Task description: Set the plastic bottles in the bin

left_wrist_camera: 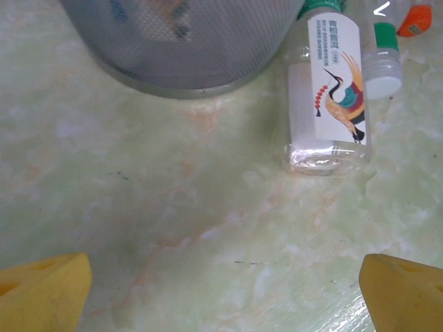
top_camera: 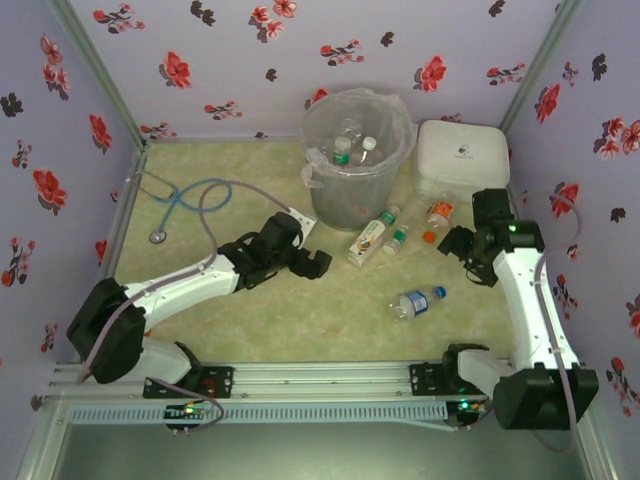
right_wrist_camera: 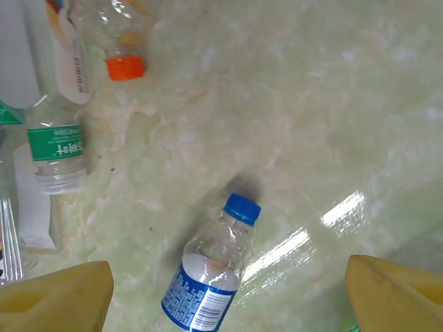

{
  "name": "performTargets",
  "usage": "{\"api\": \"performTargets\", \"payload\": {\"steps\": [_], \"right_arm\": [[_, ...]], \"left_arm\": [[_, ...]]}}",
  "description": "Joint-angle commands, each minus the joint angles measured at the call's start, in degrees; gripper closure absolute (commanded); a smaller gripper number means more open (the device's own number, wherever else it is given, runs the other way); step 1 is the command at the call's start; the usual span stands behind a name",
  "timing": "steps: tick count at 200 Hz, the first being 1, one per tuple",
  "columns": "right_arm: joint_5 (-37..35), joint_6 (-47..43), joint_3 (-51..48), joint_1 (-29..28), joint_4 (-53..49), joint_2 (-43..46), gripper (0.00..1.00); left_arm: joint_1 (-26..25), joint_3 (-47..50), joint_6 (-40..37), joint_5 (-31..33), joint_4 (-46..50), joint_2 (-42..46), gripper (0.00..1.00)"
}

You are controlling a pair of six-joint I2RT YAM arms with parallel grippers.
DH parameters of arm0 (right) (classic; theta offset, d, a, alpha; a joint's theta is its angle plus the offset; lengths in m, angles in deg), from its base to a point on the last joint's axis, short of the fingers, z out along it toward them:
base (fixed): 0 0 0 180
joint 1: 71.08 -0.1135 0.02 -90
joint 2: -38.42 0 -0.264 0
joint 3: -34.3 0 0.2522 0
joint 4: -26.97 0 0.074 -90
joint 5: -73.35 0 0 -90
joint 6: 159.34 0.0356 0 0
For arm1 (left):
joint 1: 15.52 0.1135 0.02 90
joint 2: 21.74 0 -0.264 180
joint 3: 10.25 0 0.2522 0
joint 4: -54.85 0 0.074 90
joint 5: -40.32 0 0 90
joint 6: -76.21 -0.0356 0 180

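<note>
1. The bin (top_camera: 355, 165) stands at the back of the worktop (top_camera: 240, 310) and already holds several plastic bottles. Four more lie on the worktop to its right and in front of it.
2. The right gripper (top_camera: 460, 245) has its jaws wide apart and holds nothing. In the right wrist view, the blue-capped bottle (right_wrist_camera: 214, 266) lies between the yellow fingertips (right_wrist_camera: 59, 297) and just ahead of them. Its long axis runs diagonally, with the cap pointing away to the right and the base nearest the jaws. I judge the right arm to be the nearer one for this bottle, and the wrist would need a turn so the jaws cross the bottle's width.
3. The left gripper (left_wrist_camera: 221, 297) also has its jaws apart and is empty. The crane-label bottle (left_wrist_camera: 332, 104) lies ahead of it and off to the right, just beside the bin wall. Its long axis points away from the jaws, base end nearest.
4. A green-labelled bottle (left_wrist_camera: 384, 55) lies alongside the crane-label bottle, and an orange-capped bottle (right_wrist_camera: 121, 41) lies a little beyond.
5. Labels:
   - The crane-label bottle shows a drawn crane, a string of red dots and lines of Chinese print that I cannot read.
   - The green band (right_wrist_camera: 59, 142) carries white Chinese characters.
   - The blue label has white print too small to read.
</note>
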Motion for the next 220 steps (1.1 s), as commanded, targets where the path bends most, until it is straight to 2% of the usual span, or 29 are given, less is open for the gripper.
{"api": "performTargets", "payload": {"steps": [1, 63, 84, 115, 136, 156, 173, 220], "right_arm": [[0.8, 5.8, -2.8, 0.2, -0.3, -0.1, 0.12], [11.6, 17.4, -19.7, -0.6, 11.9, 3.1, 0.09], [11.2, 18.7, -22.4, -3.0, 13.7, 3.0, 0.08], [14.4, 24.7, -27.2, -7.0, 24.5, 1.7, 0.07], [14.0, 25.2, -27.6, -9.6, 27.5, -1.0, 0.08], [13.3, 25.5, -27.9, -9.6, 30.8, -2.6, 0.13], [12.4, 25.3, -27.4, -9.7, 32.5, -3.7, 0.22], [12.3, 22.5, -26.0, -9.6, 29.7, -4.3, 0.43]], "left_arm": [[0.9, 2.0, 0.0, -0.6, -0.5, 1.9, 0.0], [1.6, 2.8, 1.5, -0.9, -1.0, -0.1, 0.0], [1.8, 2.5, 1.4, -1.0, -0.9, -0.2, 0.0], [2.6, 1.0, 1.3, -1.0, -0.6, -1.2, 0.0], [2.5, 0.6, 1.7, -1.5, -0.1, -2.0, 0.0], [2.6, 0.8, 1.8, -1.5, 0.1, -2.0, 0.0], [3.0, 0.9, 2.2, -1.4, 0.7, -1.1, 0.0], [4.3, 3.6, 3.6, -0.7, 0.5, 2.4, 0.0]]}}
